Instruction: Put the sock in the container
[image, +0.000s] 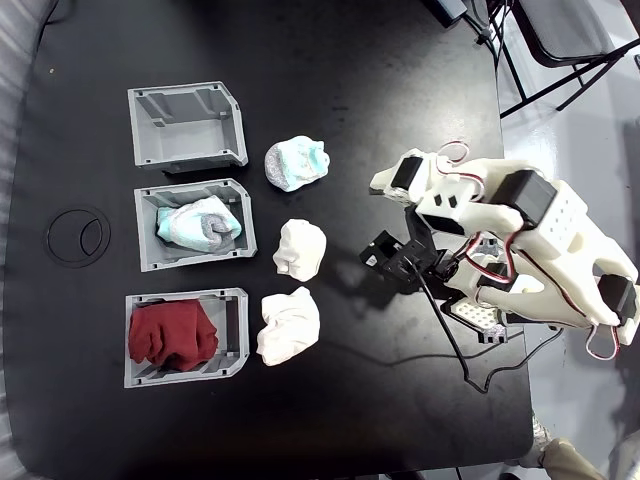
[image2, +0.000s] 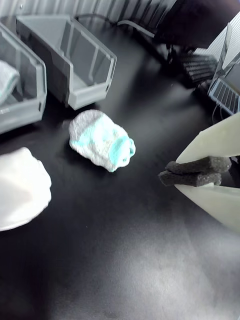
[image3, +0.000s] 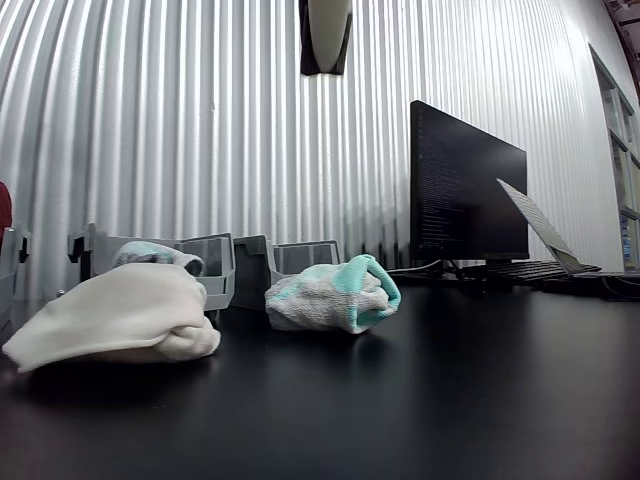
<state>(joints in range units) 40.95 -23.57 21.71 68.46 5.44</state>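
Sock: the mint-and-white balled sock (image: 296, 163) lies loose on the black tabletop (image: 330, 420), just right of the far grey container (image: 186, 125) in the fixed view and not touching it.
Container: that far bin stands empty with its open side toward the sock; the middle bin (image: 194, 225) already holds a similar teal sock, and the near bin (image: 185, 338) holds a dark red cloth.
Neighbours: two plain white balled socks (image: 299, 247) (image: 289, 326) lie nearer, apart from the mint one.
Pincer: the pincer (image2: 194, 172) hangs right of the sock in the wrist view, its foam-padded tips pressed together, holding nothing.
Handling: the sock looks light, soft and squashy, unlikely to slip or break, though a loose fold may unroll.
Hold: the fattest middle of the bundle, with the jaws spanning the narrow way across, seems best.
Risk: pinching only the teal cuff end could let the ball unfurl.
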